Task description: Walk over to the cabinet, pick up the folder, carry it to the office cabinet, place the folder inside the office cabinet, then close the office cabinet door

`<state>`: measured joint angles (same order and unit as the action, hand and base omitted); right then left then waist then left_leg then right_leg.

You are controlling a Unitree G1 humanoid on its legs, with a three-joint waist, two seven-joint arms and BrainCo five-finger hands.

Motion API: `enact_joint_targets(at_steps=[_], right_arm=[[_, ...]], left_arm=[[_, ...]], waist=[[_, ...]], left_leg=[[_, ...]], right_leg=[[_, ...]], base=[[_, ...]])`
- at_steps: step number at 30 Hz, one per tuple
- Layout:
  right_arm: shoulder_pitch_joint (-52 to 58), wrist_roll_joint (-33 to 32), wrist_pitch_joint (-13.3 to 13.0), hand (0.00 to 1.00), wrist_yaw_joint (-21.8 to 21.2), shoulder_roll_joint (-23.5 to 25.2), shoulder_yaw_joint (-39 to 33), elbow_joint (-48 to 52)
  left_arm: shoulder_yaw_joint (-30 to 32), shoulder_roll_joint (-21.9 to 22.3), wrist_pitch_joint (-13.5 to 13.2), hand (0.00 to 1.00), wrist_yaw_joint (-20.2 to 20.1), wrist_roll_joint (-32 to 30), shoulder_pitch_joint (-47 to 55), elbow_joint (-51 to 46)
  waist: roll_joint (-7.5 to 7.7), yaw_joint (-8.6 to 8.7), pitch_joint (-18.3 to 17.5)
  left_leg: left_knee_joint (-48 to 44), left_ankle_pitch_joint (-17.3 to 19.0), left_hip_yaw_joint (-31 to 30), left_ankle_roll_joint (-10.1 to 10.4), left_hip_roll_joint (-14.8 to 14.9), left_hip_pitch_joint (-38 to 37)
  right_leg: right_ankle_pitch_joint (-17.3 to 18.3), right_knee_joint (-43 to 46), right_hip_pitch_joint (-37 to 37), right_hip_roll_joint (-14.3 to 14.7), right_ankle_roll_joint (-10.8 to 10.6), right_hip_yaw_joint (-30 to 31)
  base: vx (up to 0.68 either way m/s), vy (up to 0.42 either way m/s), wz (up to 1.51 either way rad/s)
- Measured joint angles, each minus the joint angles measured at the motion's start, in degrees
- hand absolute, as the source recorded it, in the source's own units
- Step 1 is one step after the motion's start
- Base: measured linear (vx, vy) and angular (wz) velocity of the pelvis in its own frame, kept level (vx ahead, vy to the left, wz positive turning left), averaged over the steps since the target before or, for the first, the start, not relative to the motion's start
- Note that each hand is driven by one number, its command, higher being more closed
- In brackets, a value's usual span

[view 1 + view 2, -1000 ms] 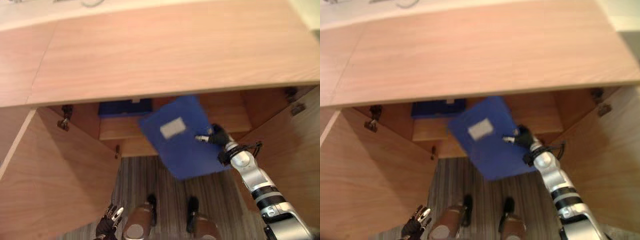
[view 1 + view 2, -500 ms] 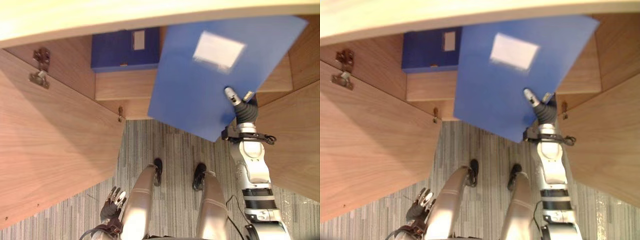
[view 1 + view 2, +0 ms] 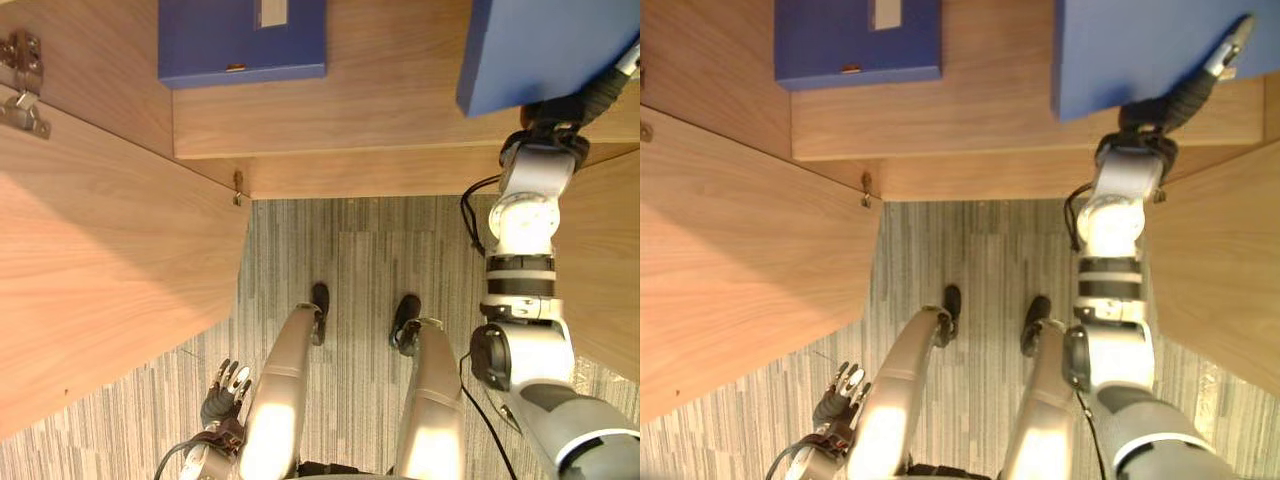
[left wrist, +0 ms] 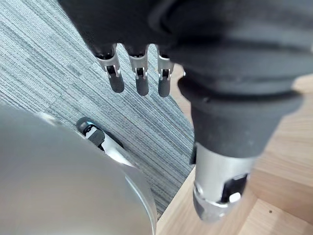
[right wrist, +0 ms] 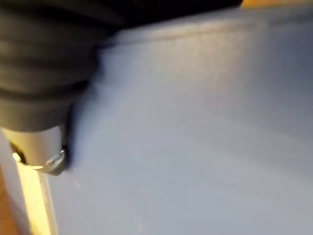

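Along the shelf (image 3: pixel 390 110): box file (image 3: pixel 240 45) left, the folder (image 3: pixel 540 50) right.

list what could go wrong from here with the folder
The right hand pinches the folder near its edge, so it could swing or slip before it rests on the shelf. The right door stands open close beside that arm; pulling back might knock it.

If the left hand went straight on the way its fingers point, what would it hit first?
Probably the grey striped carpet: the left hand hangs with straight fingers aimed at bare floor, though depth is hard to judge.
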<state>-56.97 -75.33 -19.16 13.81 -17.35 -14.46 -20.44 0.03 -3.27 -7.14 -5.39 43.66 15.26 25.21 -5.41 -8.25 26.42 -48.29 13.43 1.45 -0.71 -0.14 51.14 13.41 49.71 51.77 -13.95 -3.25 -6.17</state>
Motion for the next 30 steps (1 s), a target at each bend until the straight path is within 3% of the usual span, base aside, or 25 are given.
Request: enact_joint_targets(at_steps=[5, 13, 18, 29, 30], right_arm=[[-8.3, -2.5, -0.7, 1.0, 2.2, -2.3, -2.4, -8.1], [-15.4, -3.8, 4.4, 1.0, 4.2, -7.8, -0.9, -19.5], [-16.0, -6.1, 4.4, 1.0, 6.9, -9.9, 0.7, -21.9], [-17.8, -6.7, 3.9, 1.0, 8.6, -13.6, 3.3, -22.1], [-18.0, -6.7, 3.9, 0.0, 8.8, -13.6, 3.4, -22.1]], left_arm=[[-0.3, 0.0, -0.1, 0.0, 1.5, 1.3, -0.5, 0.8], [-0.2, 0.2, -0.4, 0.0, 4.9, 2.5, -1.6, 1.4], [-0.3, 0.4, -1.2, 0.0, 6.4, 2.8, -2.8, 1.4], [-0.2, 0.9, -1.3, 0.0, 8.9, 4.5, -2.8, 1.3], [-0.2, 0.9, -1.3, 0.0, 9.1, 4.7, -2.9, 1.4]], waist=[[-0.17, -0.29, 0.1], [-0.2, -0.6, 0.4], [-0.22, -0.61, 1.4], [-0.09, -0.22, 1.5], [-0.06, -0.23, 1.5]], left_leg=[[2.7, -1.6, -1.4, 0.1, -1.1, 0.4], [1.8, -2.2, -3.6, 0.5, -1.5, 4.0], [1.2, -2.9, -5.2, 1.4, -2.1, 6.9], [3.3, -4.8, -6.7, 2.4, -2.4, 8.8], [3.8, -5.1, -6.9, 2.7, -2.3, 8.8]], right_leg=[[0.1, -1.0, 0.0, -1.0, 0.5, -1.7], [1.0, 0.4, 2.5, -1.4, 0.7, -3.7], [1.7, 2.1, 5.0, -2.1, 1.0, -4.9], [1.7, 1.9, 7.0, -2.2, 1.1, -6.2], [1.7, 1.8, 7.0, -2.2, 1.1, -6.4]], base=[[0.01, 0.006, 0.23], [0.01, -0.003, 0.13], [-0.03, -0.013, 0.18], [-0.01, -0.005, 0.07], [-0.01, -0.024, 0.11]])
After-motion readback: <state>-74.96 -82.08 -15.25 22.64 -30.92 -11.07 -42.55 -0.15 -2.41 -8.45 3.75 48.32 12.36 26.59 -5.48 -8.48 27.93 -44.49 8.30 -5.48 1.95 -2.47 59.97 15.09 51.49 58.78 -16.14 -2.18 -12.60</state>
